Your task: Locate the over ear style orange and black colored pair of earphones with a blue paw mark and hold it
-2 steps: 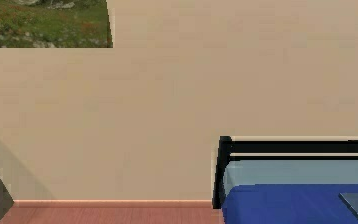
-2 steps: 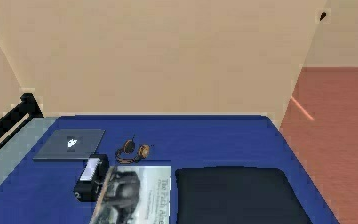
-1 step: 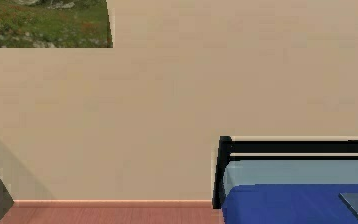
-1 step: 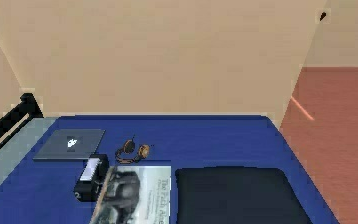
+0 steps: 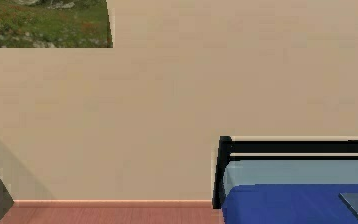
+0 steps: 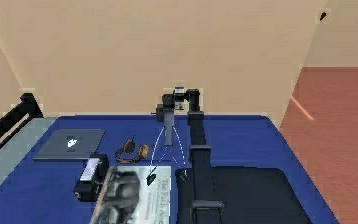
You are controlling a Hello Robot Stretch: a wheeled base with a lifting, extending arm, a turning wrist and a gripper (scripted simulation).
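- The arm rises from the arm side view's bottom edge and reaches out over a bed with a blue cover.
- The gripper sits at the arm's far end, near the bed's far edge and the beige wall.
- I cannot tell how the fingers stand, nor whether they hold anything.
- The earphones, a small orange-and-black looped thing, lie on the cover left of the arm, nearer than the gripper. Any paw mark is too small to make out.
- A dark grey laptop lies closed to the left of the earphones.
- A small black box lies nearer than the laptop, just beside a newspaper.
- Red-brown floor shows past the bed on the arm side view's right.
- In the forward view, the bed's black headboard stands against the wall at lower right, with a pale pillow above the blue cover.
- A landscape picture hangs at the forward view's top left.
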